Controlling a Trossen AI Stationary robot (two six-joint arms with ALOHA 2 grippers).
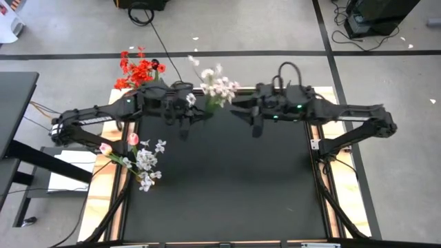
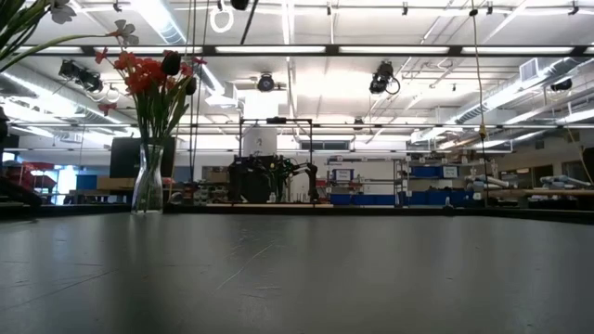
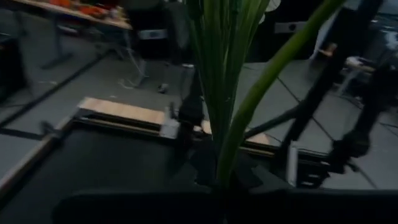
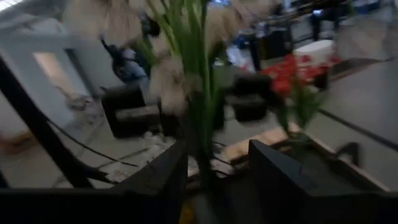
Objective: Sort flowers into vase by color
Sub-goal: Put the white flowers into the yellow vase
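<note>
Big workshop room behind, ceiling strip lights, shelves and benches far off. Dark table mat (image 1: 227,179) with wooden border strips. Far left corner: glass vase (image 2: 148,190) with red flowers (image 1: 140,69), upright. Near the left edge, standing up above the table: bunch of white sprays (image 1: 146,164) plus a pale pink tulip (image 1: 105,148), a second pink bloom just beside. Left gripper (image 1: 187,118) at the far edge, middle-left, fingers closed on the green stems (image 3: 219,93) of a white and pale pink bunch (image 1: 219,86) held upright. Right gripper (image 1: 242,114) just beside it on the other side of the same bunch, fingers (image 4: 277,171) partly open just short of the stems, not clamping them.
</note>
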